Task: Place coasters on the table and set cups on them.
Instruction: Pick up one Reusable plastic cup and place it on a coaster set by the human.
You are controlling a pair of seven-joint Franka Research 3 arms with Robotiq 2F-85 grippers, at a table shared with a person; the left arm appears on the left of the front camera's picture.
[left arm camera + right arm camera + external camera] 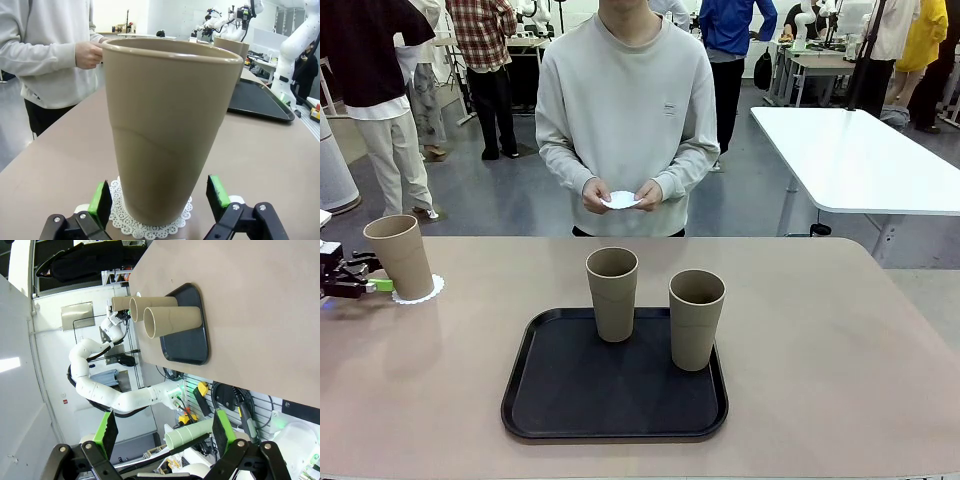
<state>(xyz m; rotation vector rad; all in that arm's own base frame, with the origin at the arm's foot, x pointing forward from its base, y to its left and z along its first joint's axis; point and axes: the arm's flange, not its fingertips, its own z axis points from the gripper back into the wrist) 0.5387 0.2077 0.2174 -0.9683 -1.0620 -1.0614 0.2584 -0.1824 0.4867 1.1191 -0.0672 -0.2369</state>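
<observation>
One tan cup [402,257] stands upright on a lacy white coaster [420,291] at the table's [840,330] far left. My left gripper [378,272] is beside it. In the left wrist view that cup [165,125] sits on its coaster [150,227] between the open fingers of my left gripper [160,197], with the green pads [102,199] slightly clear of its sides. Two more cups [612,293] [696,318] stand on the black tray [560,400]. The person holds another coaster [620,200] in both hands. My right gripper [165,432] is open and holds nothing, far from the cups [170,320].
The black tray [192,347] lies at the middle front of the tabletop. A white table [850,150] stands behind at the right. The person stands at the far edge, and other people move about in the background.
</observation>
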